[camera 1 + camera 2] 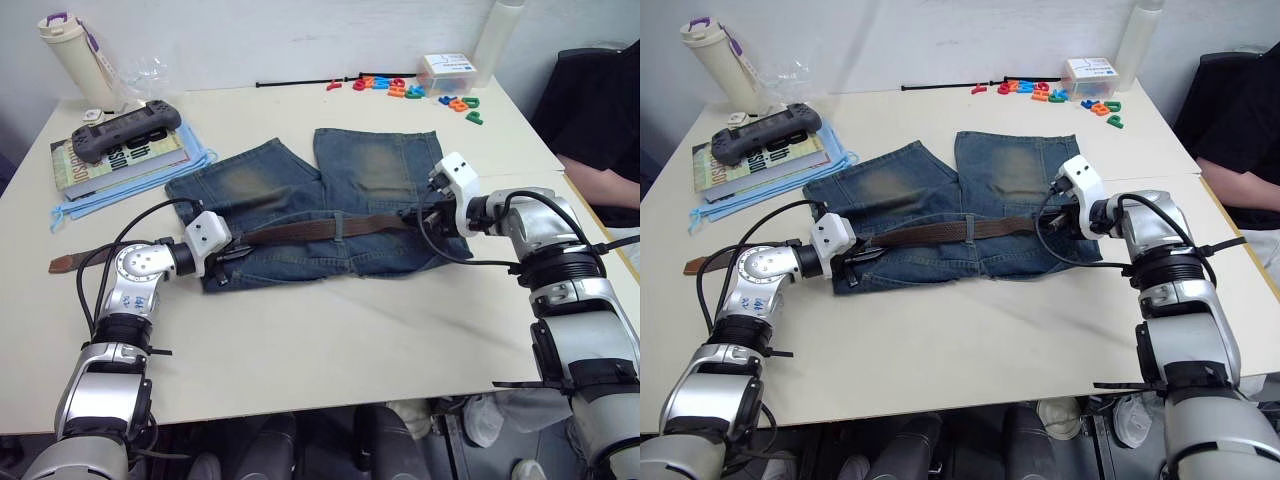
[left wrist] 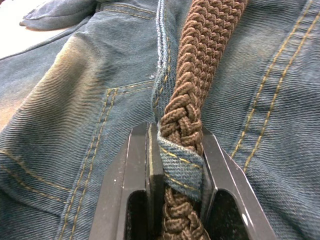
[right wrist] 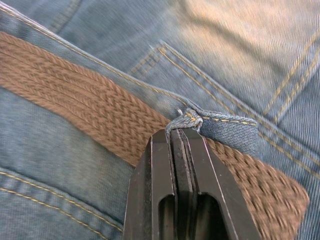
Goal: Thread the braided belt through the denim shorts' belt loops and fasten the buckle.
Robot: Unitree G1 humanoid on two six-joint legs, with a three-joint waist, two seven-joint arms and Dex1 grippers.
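Note:
The denim shorts (image 1: 370, 170) lie flat mid-table, waistband toward me. The braided belt (image 1: 300, 231) runs along the waistband under a middle belt loop (image 1: 340, 225), and its brown tail (image 1: 62, 263) trails off onto the table at the left. At the shorts' left side, my left gripper (image 1: 232, 256) is shut on the belt where a belt loop (image 2: 181, 161) crosses it. At the right side, my right gripper (image 1: 418, 216) is shut, pinching the edge of another belt loop (image 3: 186, 121) just above the belt (image 3: 75, 85). The buckle is hidden.
A book stack (image 1: 120, 160) with a dark game controller (image 1: 125, 130) lies on blue cloth (image 1: 120, 190) at the back left, beside a bottle (image 1: 80, 60). Coloured letters (image 1: 400, 88) and a plastic box (image 1: 447, 70) sit at the back. A person (image 1: 600, 130) is at the right.

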